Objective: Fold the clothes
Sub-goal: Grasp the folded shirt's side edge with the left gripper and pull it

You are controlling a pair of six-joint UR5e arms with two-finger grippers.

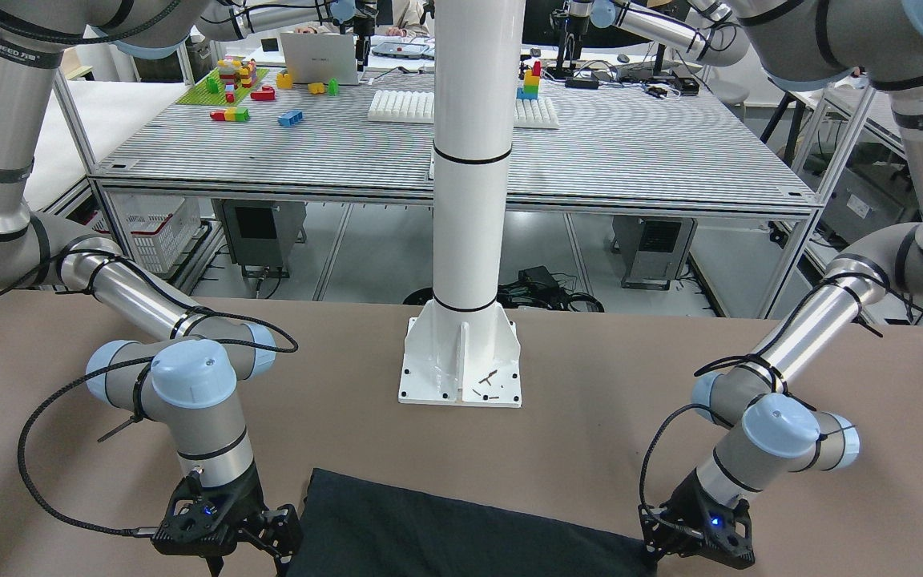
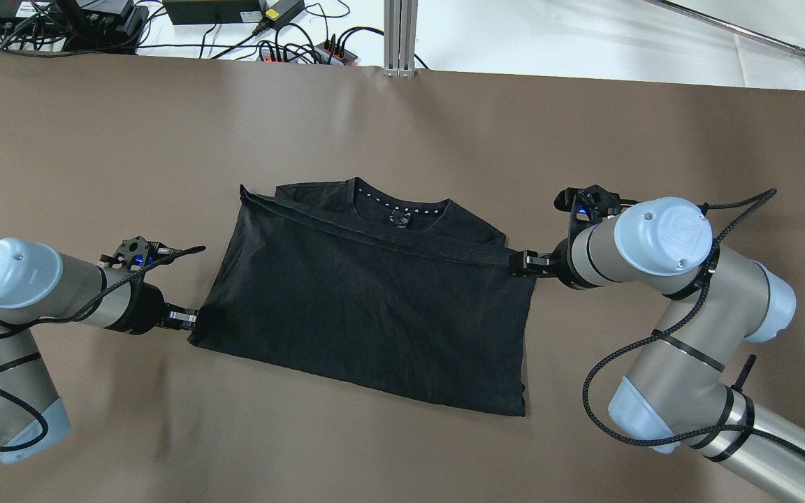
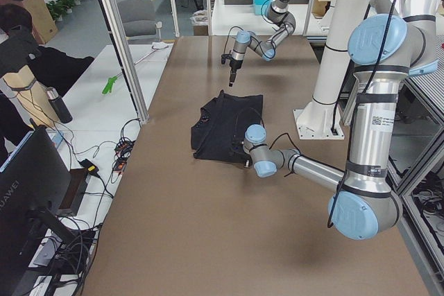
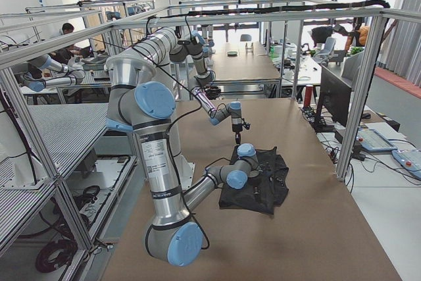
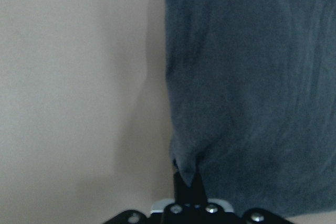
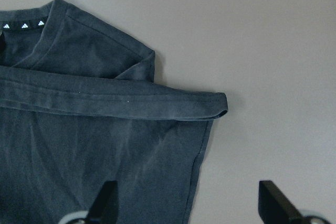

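Observation:
The black garment [image 2: 374,307] lies on the brown table [image 2: 95,140], its lower part folded up toward the collar [image 2: 397,207], which carries small white marks. The hem runs as a band across it. My left gripper [image 2: 189,319] is at the garment's left corner, shut and pinching the fabric, as the left wrist view [image 5: 186,176] shows. My right gripper [image 2: 518,263] is at the right end of the hem band. In the right wrist view it [image 6: 189,199] is open, fingers wide apart, and the hem end [image 6: 218,107] lies flat and free. The garment also shows in the front view [image 1: 445,529].
The white pedestal base [image 1: 461,353] stands mid-table on the robot's side. Cables and power strips [image 2: 291,49] lie beyond the table's far edge. Bare brown table surrounds the garment on all sides.

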